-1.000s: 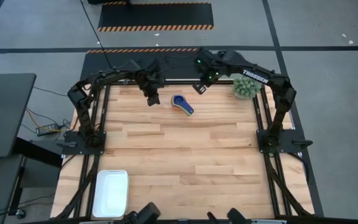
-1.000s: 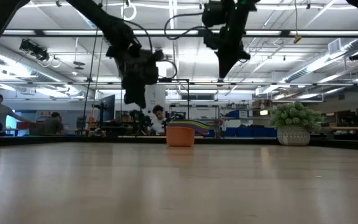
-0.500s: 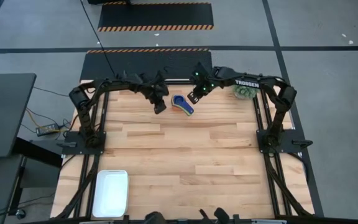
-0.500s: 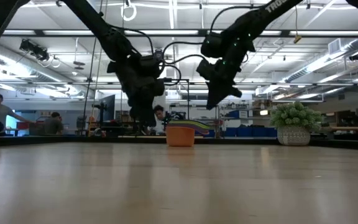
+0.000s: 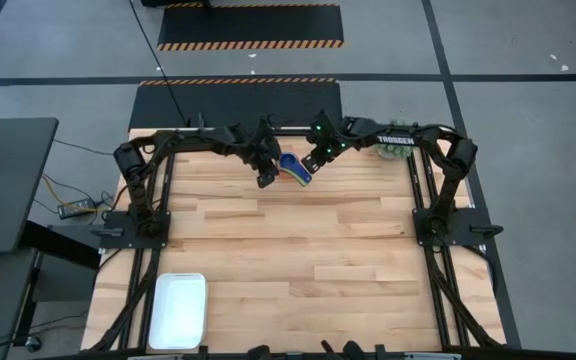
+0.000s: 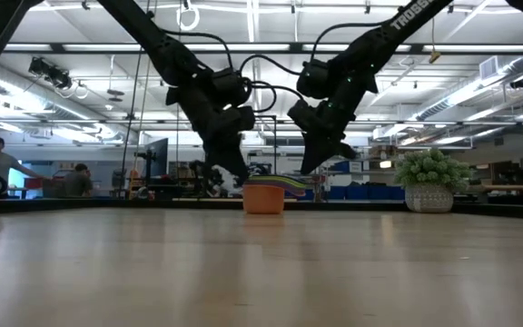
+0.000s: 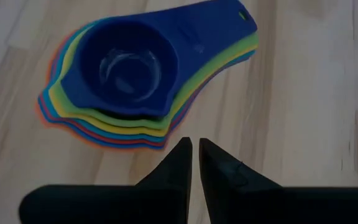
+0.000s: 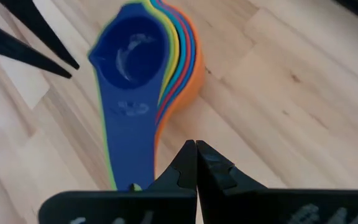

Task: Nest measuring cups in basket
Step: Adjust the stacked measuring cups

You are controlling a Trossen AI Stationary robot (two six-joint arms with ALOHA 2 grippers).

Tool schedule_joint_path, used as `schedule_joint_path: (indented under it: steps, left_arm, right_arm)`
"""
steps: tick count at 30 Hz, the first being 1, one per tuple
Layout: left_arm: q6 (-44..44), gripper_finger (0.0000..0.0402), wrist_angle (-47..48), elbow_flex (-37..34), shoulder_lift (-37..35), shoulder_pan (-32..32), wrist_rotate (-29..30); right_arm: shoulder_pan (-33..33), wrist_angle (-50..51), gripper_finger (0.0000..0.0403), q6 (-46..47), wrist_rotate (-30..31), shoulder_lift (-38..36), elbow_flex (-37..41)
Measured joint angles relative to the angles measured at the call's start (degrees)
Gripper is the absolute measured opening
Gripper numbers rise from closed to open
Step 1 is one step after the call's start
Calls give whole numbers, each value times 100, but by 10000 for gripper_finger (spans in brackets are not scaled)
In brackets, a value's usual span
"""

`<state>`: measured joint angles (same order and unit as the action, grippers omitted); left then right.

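Observation:
The measuring cups point(image 5: 293, 167) stand nested in one stack near the table's far edge. The navy cup point(image 7: 129, 65) is on top and the orange cup point(image 6: 263, 198) is outermost, its bottom on the wood. My left gripper point(image 5: 266, 181) hangs shut just left of the stack, its tips point(image 7: 194, 148) a little short of the cups' rims. My right gripper point(image 5: 307, 166) hangs shut just right of the stack, its tips point(image 8: 196, 147) beside the handles point(image 8: 126, 143). Both hover above the table in the low view. The white basket point(image 5: 178, 309) lies at the near left corner.
A small potted plant point(image 5: 396, 146) stands at the far right corner, behind my right arm. Bare wood stretches between the stack and the basket. Black frame rails point(image 5: 423, 215) run along the table's left and right sides.
Both grippers have come down toward the stack of cups and tipped less steeply. The left one has also moved right and nearer, closing in on the stack's left side. The right one has dropped to its right side. The cups have stayed in place.

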<state>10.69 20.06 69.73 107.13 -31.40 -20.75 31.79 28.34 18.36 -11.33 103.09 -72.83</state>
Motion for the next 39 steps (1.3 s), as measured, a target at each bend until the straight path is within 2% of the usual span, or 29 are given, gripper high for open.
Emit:
schedule_joint_path:
  steps: [8, 17, 30, 35, 39]
  left_arm:
    - [-152, 34, -106, -5, 248, 192, -145]
    - [-271, 34, -584, 0, 322, 271, -152]
    - [-266, 34, -903, 0, 352, 271, -131]
    - [-277, 34, -692, 0, 352, 269, -131]
    - [-339, 34, -239, 0, 270, 258, -132]
  right_arm:
    - [-16, -146, 0, -33, -48, 188, 40]
    - [-98, -359, 0, -40, -505, 569, 36]
    - [-140, -484, 0, -55, -696, 649, 29]
    - [-135, -382, 0, -335, -645, 587, 29]
    - [-133, -40, 0, -627, -504, 265, -7]
